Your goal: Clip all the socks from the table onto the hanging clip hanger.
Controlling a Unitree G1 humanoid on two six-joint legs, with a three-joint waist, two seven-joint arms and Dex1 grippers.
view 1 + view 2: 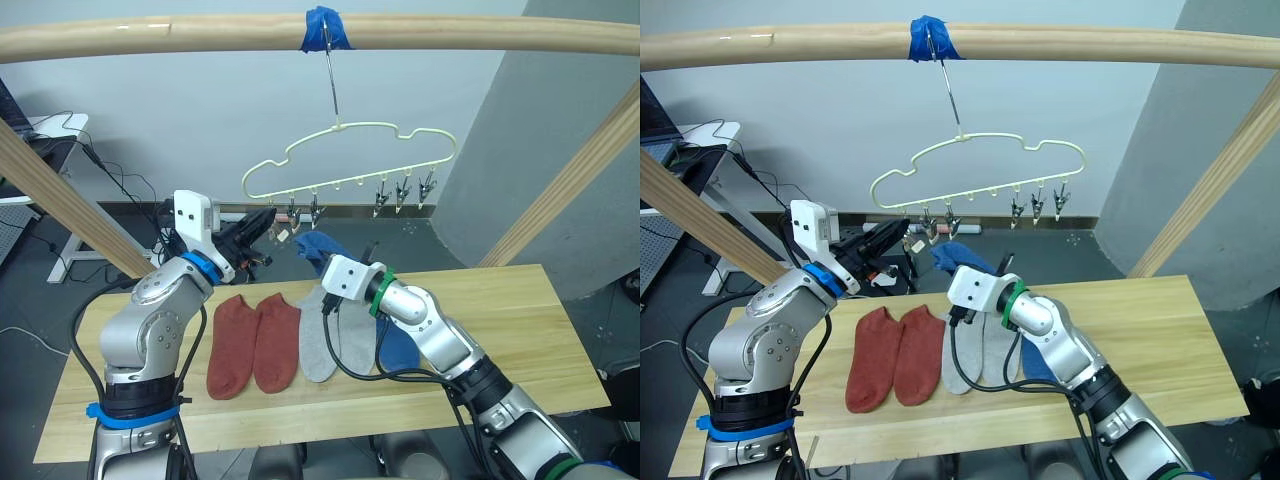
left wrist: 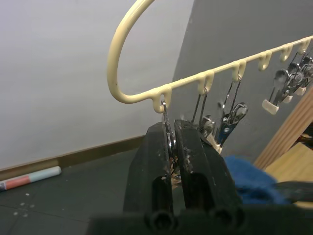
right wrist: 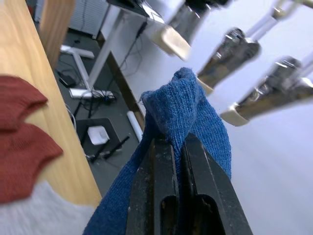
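The pale yellow clip hanger (image 1: 337, 127) hangs by its hook from the pole above the table (image 1: 520, 340). My left gripper (image 2: 171, 129) is shut on the hanger's end metal clip (image 2: 167, 122). My right gripper (image 3: 173, 142) is shut on a blue sock (image 3: 188, 103), held up just below the clips (image 1: 318, 243). On the table lie two rust-red socks (image 1: 235, 345) (image 1: 277, 340), two light grey socks (image 1: 318, 345) (image 1: 352, 340) and another blue sock (image 1: 397, 345), partly hidden by my right arm.
A thick wooden pole with blue tape (image 1: 323, 28) spans the top, with slanted wooden struts at left (image 1: 60, 195) and right (image 1: 560, 195). Several more clips (image 1: 403, 192) hang along the hanger. Cables and a desk frame stand on the floor behind.
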